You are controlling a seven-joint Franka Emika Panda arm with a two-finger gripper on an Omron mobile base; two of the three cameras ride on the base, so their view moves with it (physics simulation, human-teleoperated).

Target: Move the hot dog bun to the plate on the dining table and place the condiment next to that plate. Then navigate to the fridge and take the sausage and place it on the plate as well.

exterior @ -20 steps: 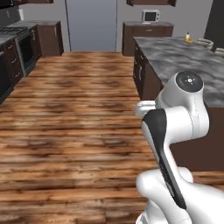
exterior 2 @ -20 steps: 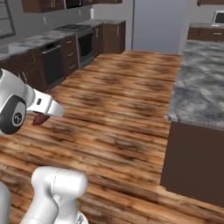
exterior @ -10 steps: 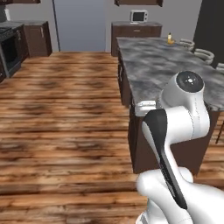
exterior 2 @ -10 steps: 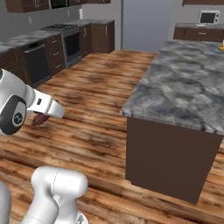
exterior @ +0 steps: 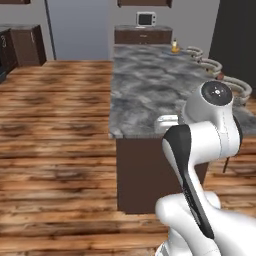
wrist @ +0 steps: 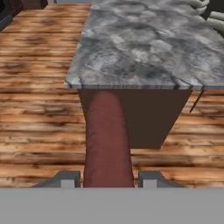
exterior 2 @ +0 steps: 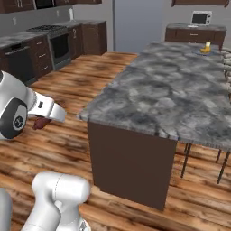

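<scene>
I'm carrying the sausage (wrist: 107, 140) clenched in the gripper (wrist: 107, 177), held low and clear of the table (wrist: 144, 48) while heading for the far-end plate (exterior: 176, 51).

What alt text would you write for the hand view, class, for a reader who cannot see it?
A dark red sausage juts forward, gripped between the gripper's two grey fingertips. Ahead stands the dining table, its grey marbled top on a dark brown base, with wooden floor all around.

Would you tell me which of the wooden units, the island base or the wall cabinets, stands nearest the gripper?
The dining table's dark brown base, straight ahead of the gripper holding the sausage; the wall cabinets lie far behind.
</scene>
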